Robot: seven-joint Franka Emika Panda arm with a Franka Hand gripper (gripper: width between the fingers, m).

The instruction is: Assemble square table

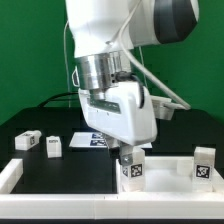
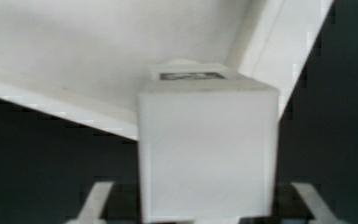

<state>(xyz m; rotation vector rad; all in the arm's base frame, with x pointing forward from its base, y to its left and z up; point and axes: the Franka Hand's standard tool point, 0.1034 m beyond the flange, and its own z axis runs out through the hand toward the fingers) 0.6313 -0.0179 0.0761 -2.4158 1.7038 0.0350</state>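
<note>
- While nearest of all, along the front edge: long white bar (image 1: 60, 192) bordering the black table (image 1: 70, 165).
- Just behind it, hand (image 1: 129, 160) clenched on an upright white leg (image 1: 131, 172), fingers (image 2: 101, 200) against both its sides.
- Close beside that leg, on the exterior view's right: white rimmed tabletop (image 1: 170, 170).
- At the tabletop's far right, second leg (image 1: 203, 165), upright; on it or beside it, cannot tell.
- Farther back, on the exterior view's left: third leg (image 1: 53, 146) and fourth leg (image 1: 27, 140), apart.
- Beside them, flat marker board (image 1: 88, 141), partly behind the arm.
</note>
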